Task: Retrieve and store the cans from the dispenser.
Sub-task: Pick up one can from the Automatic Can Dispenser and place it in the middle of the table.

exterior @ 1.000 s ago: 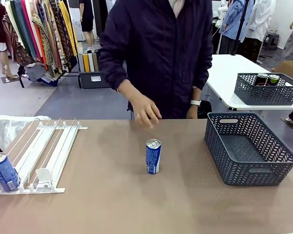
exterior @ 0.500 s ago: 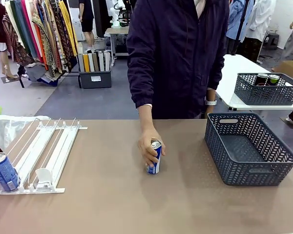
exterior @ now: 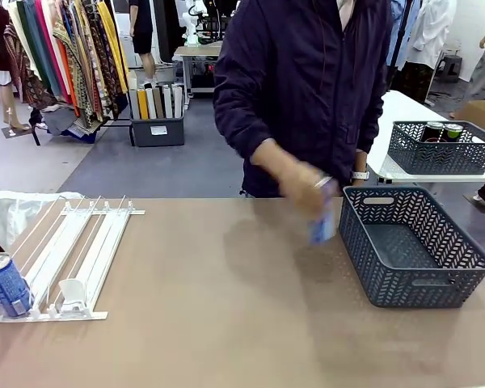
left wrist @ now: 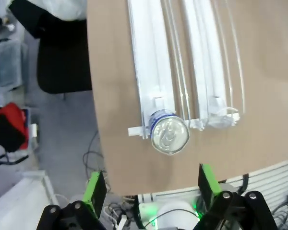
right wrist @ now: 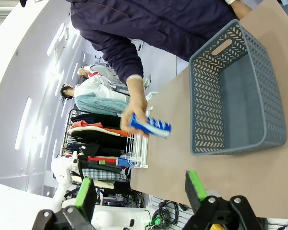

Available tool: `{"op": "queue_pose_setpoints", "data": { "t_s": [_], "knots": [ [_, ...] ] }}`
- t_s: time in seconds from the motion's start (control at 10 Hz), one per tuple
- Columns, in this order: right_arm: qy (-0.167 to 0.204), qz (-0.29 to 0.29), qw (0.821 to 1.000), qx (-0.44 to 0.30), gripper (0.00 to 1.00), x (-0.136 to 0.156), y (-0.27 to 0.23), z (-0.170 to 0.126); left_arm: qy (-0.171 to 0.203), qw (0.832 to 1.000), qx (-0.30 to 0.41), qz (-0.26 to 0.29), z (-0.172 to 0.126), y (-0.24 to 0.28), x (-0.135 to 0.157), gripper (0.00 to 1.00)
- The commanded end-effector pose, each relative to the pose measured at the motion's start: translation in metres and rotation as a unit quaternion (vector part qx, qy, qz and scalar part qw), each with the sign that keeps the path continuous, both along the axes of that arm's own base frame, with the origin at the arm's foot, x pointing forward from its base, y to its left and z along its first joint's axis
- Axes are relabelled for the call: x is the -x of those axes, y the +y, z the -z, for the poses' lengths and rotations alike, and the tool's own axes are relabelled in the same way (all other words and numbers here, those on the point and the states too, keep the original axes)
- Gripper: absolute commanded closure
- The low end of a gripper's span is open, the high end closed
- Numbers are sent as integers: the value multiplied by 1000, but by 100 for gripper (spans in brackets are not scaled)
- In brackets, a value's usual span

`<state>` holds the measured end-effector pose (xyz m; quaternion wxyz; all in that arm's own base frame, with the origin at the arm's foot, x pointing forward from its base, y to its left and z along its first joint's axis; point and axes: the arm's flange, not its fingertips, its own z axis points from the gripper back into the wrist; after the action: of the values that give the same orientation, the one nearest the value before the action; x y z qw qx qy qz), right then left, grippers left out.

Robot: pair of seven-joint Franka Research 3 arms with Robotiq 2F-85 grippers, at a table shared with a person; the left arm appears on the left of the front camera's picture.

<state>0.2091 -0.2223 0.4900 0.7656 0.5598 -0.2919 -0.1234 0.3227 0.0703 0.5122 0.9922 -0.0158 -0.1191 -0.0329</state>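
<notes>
- Blue with white print, the hand-held can [right wrist: 151,127] lies tilted in the person's hand [right wrist: 134,112], above the brown tabletop [right wrist: 182,158] and well ahead of the right claw [right wrist: 139,189], roughly in line with the gap between its fingers.
- Green pads mark the right claw's jaws, which stand wide apart with nothing between them. The grey lattice basket [right wrist: 235,96] sits ahead of the claw, out past one finger.
- Seen from the front, hand and can are a blur just beside the basket's wall on the side nearer the dispenser [left wrist: 153,72].
- Black and green, the left claw [left wrist: 151,187] hangs wide and grips nothing, out past the table's edge.
- Silver top up, the racked can [left wrist: 169,135] stands upright just ahead of the left claw, between the lines of its two fingers. It stands at the claw-side end of one dispenser lane.
- White wire rails run away from the left claw beyond that can, and a white pusher block [left wrist: 221,112] sits at the end of a neighbouring lane.
</notes>
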Motion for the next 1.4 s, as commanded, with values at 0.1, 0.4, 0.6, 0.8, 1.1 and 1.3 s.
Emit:
{"op": "queue_pose_setpoints", "data": {
  "t_s": [0.1,0.4,0.6,0.8,1.1,1.3],
  "knots": [
    [-18,-3,1000,-3,0,-1,-1,-3,-28,999,34,20,-6,-2,-3,0],
    [-18,-3,1000,-3,0,-1,-1,-3,-20,999,30,25,-6,-4,-4,0],
    [-18,-3,1000,-3,0,-1,-1,-3,6,999,34,-1,26,-4,-12,0],
    [-18,-3,1000,-3,0,-1,-1,-3,22,999,20,-22,55,-4,-14,0],
    [-18,-3,1000,-3,0,-1,-1,-3,52,998,29,-20,95,-16,-17,0],
    [-18,-3,1000,-3,0,-1,-1,-3,79,996,34,-7,109,-23,-18,0]
  ]
}}
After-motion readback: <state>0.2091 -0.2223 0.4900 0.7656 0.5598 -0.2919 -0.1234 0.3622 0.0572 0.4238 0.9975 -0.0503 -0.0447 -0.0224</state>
